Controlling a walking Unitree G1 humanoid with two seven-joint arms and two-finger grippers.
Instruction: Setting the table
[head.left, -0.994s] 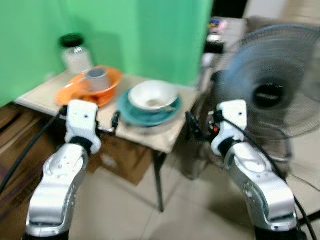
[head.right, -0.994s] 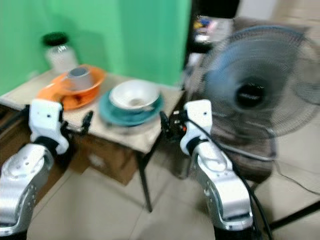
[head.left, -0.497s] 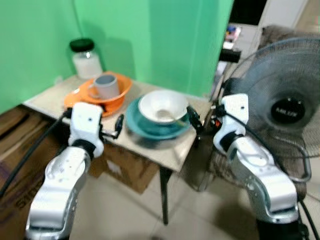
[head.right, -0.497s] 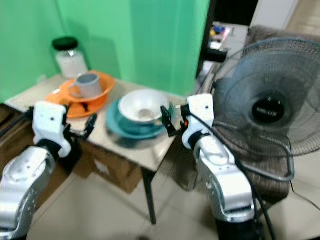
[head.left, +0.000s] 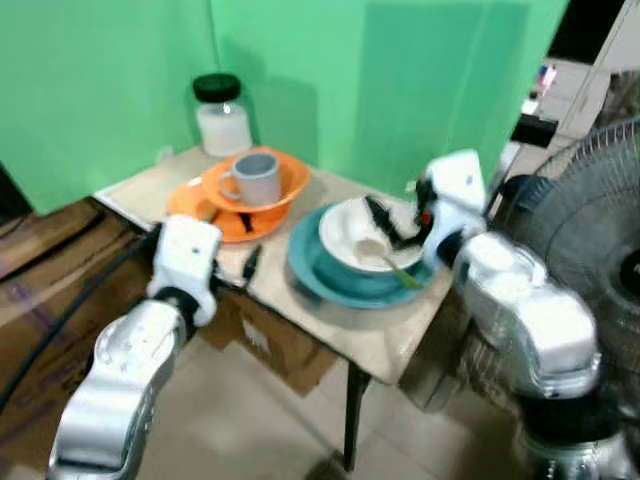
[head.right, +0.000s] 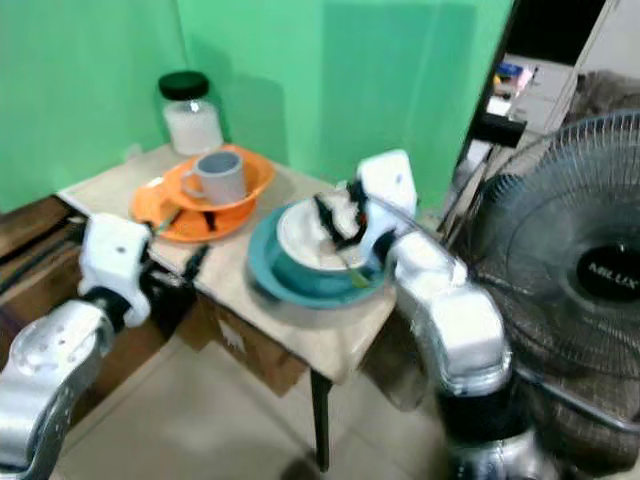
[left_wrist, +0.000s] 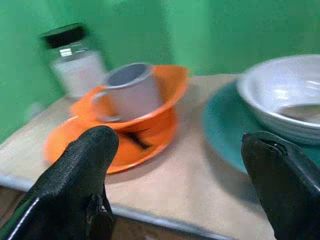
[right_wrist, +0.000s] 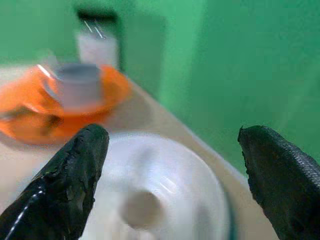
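Observation:
A small table (head.left: 375, 340) holds a white bowl (head.left: 358, 232) with a spoon (head.left: 392, 265) in it, standing on a teal plate (head.left: 325, 282). To its left a grey mug (head.left: 258, 178) sits in an orange bowl (head.left: 290, 180) on an orange plate (head.left: 190, 205). My right gripper (head.left: 385, 225) hovers open just over the white bowl (right_wrist: 165, 195). My left gripper (head.left: 248, 268) is open at the table's front edge, in front of the orange plate (left_wrist: 125, 145), holding nothing.
A jar (head.left: 220, 115) with a black lid stands at the table's back corner by the green wall. A cardboard box (head.left: 275, 350) sits under the table. A standing fan (head.right: 580, 290) is close on the right. Tiled floor lies in front.
The camera has come closer to the table and swung left. My right gripper has moved from beside the table's right edge to over the white bowl. My left gripper stays at the front edge.

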